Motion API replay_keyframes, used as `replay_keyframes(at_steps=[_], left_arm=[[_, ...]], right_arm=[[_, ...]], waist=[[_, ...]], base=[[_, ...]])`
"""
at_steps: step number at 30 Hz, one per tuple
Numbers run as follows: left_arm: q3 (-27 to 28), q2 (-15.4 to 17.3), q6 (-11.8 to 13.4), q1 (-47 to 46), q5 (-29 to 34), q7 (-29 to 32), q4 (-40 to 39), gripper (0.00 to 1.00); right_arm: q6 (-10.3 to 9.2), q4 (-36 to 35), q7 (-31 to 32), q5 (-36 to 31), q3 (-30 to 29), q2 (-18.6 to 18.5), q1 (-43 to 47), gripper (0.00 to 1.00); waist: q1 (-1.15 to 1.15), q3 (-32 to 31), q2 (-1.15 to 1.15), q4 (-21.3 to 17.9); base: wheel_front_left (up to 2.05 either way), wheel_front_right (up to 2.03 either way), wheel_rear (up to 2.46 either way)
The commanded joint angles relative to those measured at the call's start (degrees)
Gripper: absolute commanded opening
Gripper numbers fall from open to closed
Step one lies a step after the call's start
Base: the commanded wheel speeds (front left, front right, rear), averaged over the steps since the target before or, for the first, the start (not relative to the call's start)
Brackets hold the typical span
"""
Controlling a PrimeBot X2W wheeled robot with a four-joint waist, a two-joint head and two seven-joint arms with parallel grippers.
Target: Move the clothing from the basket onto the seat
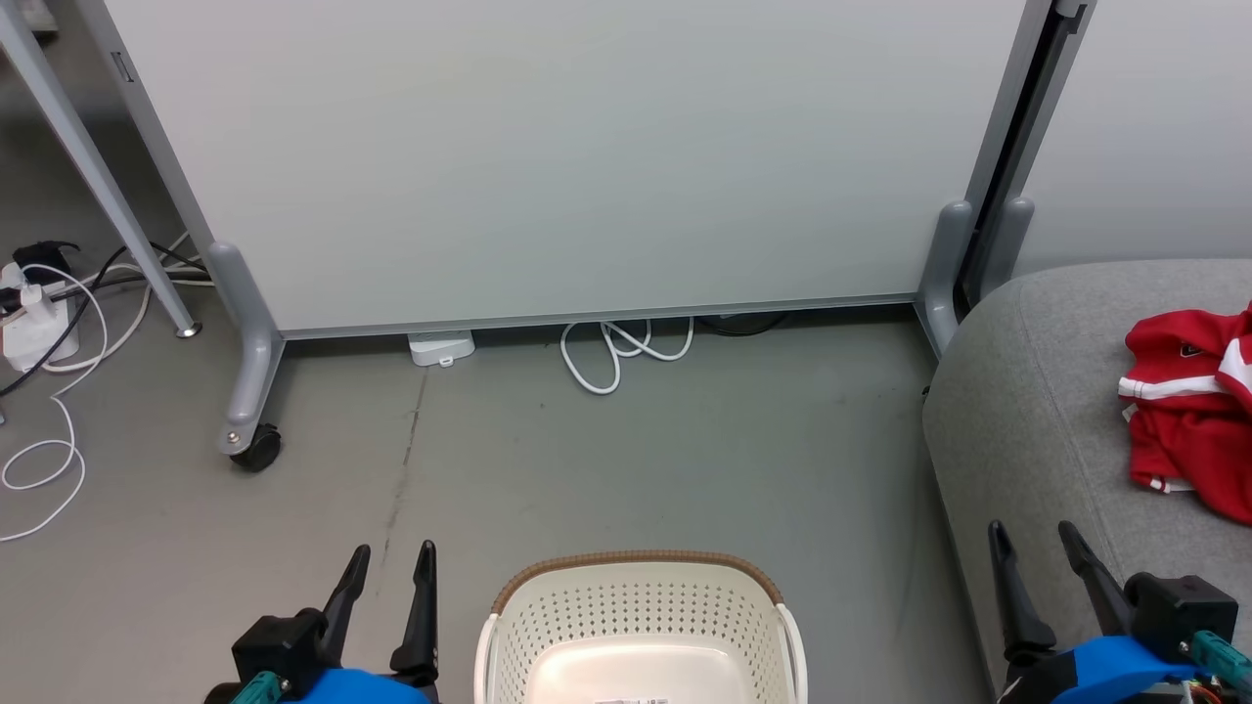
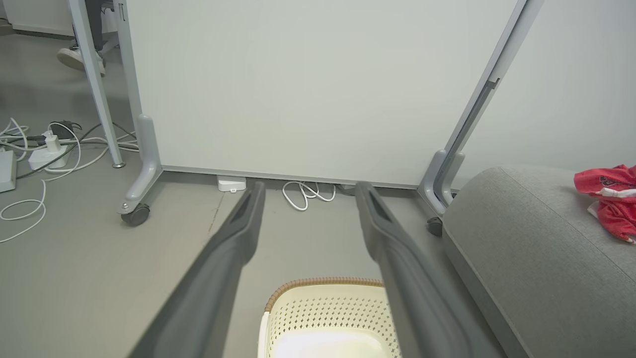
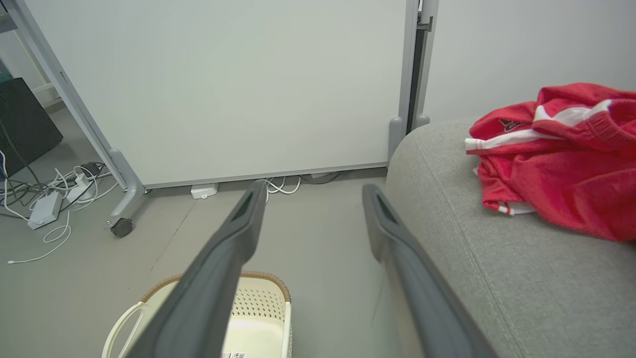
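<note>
One broad grey seat point(image 1: 1037, 411) carries the clothing point(image 1: 1188, 411), a red heap with white stripes lying well back from the seat's rounded end edge. I cannot tell whether it is both garments. The basket point(image 1: 636, 559) stands on the floor just off that end. The part of its bottom in view is bare, but its near part is cut off, so a piece lying there could be missed and the job called done too soon. The right jaws stand wide open and empty above the seat's near corner, where a careless sweep could drag the heap over the edge. The left jaws, equally open and empty, hang over the floor beside the basket and could knock it. White cables point(image 1: 626, 352) on the floor ahead could snag a wheel.
</note>
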Motion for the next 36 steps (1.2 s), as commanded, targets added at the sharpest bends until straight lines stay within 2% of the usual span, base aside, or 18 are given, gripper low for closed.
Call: replay_keyframes(at_steps=[1, 2, 3, 8, 36], left_arm=[[-0.3, 0.3, -0.1, -0.5, -0.4, -0.1, 0.1, 1.0], [-0.4, 0.3, -0.1, -0.5, -0.6, -0.1, 0.1, 1.0], [-0.2, 0.1, 0.0, 0.0, -0.5, 0.0, 0.2, 0.0], [-0.1, -0.4, 0.0, 2.1, -0.8, 0.5, 2.5, 0.0], [5.8, -1.5, 0.0, -0.4, -25.0, 7.7, -2.2, 0.0]], right_arm=[[0.01, 0.3, -0.5, 0.2, -0.1, 0.1, -0.4, 1.0], [0.01, 0.4, -0.5, 0.2, 0.0, 0.1, -0.5, 1.0], [0.0, 0.4, -0.2, 0.0, 0.1, 0.0, 0.0, 0.0], [0.0, 3.3, 0.3, 0.3, 0.1, 0.3, 0.9, 0.0], [0.0, 2.8, 4.2, 29.0, 0.0, 0.2, -2.3, 0.0]], waist=[[-0.01, 0.2, 0.0, 0.0], [-0.01, 0.2, 0.0, -0.1], [0.0, 0.2, 0.0, -0.1], [0.0, 0.2, 0.0, -0.1], [0.0, 0.8, 0.0, -0.9]], base=[[0.0, 0.0, 0.0], [0.0, 0.0, 0.0], [0.0, 0.0, 0.0], [0.0, 0.0, 0.0], [0.0, 0.0, 0.0]])
